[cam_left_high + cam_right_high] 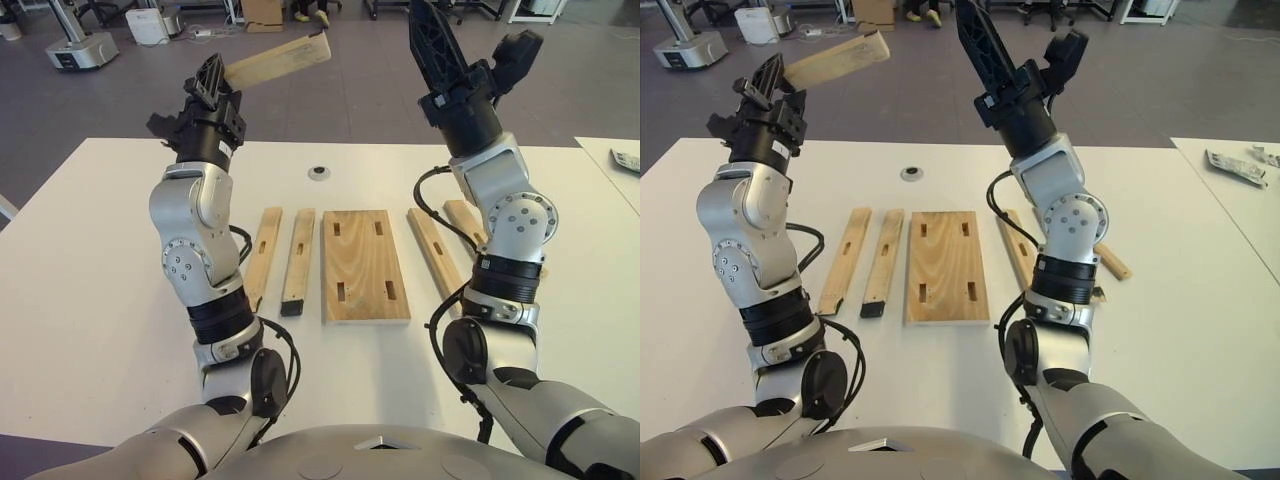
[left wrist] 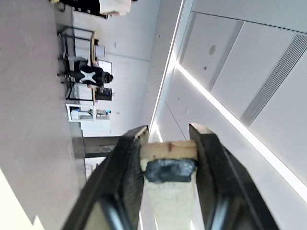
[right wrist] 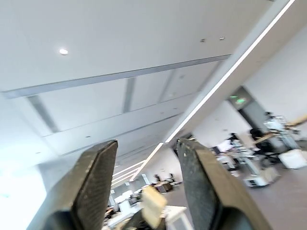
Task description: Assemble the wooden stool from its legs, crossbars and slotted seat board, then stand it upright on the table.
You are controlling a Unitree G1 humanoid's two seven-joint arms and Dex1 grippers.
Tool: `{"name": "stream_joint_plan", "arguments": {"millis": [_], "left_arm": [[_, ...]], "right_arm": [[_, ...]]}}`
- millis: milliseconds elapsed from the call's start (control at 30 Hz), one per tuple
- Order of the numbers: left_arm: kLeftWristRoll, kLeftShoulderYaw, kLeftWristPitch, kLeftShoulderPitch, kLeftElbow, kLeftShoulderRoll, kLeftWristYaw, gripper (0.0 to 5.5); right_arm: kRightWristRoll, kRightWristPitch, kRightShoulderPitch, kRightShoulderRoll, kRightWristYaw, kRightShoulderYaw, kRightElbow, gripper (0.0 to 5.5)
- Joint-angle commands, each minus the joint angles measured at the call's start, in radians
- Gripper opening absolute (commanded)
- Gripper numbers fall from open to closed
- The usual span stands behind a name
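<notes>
A white table [image 1: 120,250] stands on a grey-floored open workshop, with other equipment well behind it. At the middle of the table lies the flat, rectangular, pale wooden seat board [image 1: 365,265] with four small slots cut through it. Just beside it on the robot's left lie two slim wooden bars side by side: a plain slotted bar [image 1: 265,245] and a slotted bar with a black end cap [image 1: 298,262] at its near end. On the robot's right of the board lie a long slotted wooden strip [image 1: 432,250] and, beyond it, a shorter wooden strip [image 1: 462,220], partly hidden by the right arm. A small round dark grommet [image 1: 319,173] sits in the tabletop behind the board.

The left gripper [image 1: 215,85] is raised above the table's far edge, its two black fingers [image 2: 120,167] clamped on one end of a pale wooden leg [image 1: 278,58], which slants up and away over the floor.

The right gripper [image 1: 475,45] is also raised high, fingers partly open and holding nothing.
</notes>
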Motion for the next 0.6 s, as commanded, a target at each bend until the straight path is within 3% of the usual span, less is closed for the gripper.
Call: {"name": "stream_joint_plan", "arguments": {"millis": [33, 300, 533, 600], "left_arm": [[-0.095, -0.041, -0.071, -0.077, 0.011, -0.177, -0.011, 1.29], [-0.180, -0.158, -0.108, -0.048, 0.001, -0.188, -0.036, 1.29], [-0.193, -0.215, -0.133, -0.001, 0.001, -0.186, -0.036, 1.29], [-0.196, -0.219, -0.140, 0.001, -0.001, -0.186, -0.032, 1.29]], "right_arm": [[-0.016, -0.004, -0.015, 0.017, 0.129, 0.093, 0.014, 2.29], [-0.282, -0.273, -0.063, 0.011, 0.224, 0.169, 0.212, 2.29], [-0.170, -0.220, -0.086, 0.037, 0.256, 0.142, 0.146, 2.29], [-0.129, -0.210, -0.100, 0.047, 0.243, 0.128, 0.134, 1.94]]}}
